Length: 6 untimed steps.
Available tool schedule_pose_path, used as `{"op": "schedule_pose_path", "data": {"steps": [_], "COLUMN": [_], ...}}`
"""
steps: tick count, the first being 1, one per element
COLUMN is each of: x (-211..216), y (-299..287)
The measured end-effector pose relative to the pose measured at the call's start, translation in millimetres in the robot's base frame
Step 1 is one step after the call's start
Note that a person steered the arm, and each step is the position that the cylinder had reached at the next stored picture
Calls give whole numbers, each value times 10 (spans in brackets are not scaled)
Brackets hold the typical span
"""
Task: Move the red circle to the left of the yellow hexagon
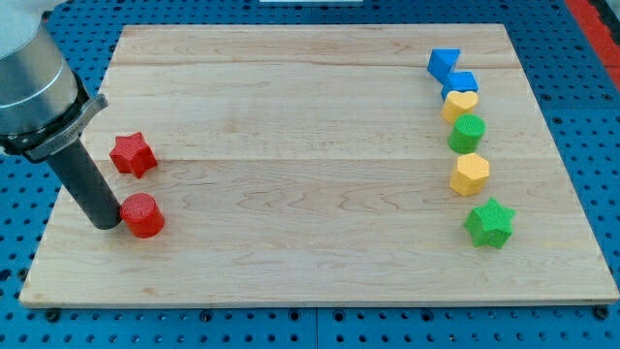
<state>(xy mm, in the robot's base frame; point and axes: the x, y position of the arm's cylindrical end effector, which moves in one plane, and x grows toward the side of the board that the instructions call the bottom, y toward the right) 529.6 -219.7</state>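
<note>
The red circle (143, 215) lies near the board's left edge, low in the view. My tip (105, 223) rests on the board just left of it, touching or almost touching its left side. The yellow hexagon (470, 174) sits far off at the view's right, in a column of blocks. A red star (133, 154) lies just above the red circle, right of the rod.
The right-hand column holds, from top to bottom, a blue triangle (444, 64), a blue block (460, 83), a yellow heart (459, 105), a green circle (466, 133), the yellow hexagon and a green star (489, 223). The wooden board (291, 145) lies on a blue pegboard.
</note>
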Motion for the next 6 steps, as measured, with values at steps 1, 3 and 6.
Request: {"op": "schedule_pose_path", "data": {"steps": [1, 3, 6], "x": [27, -270, 751], "y": [-41, 781, 1653]}}
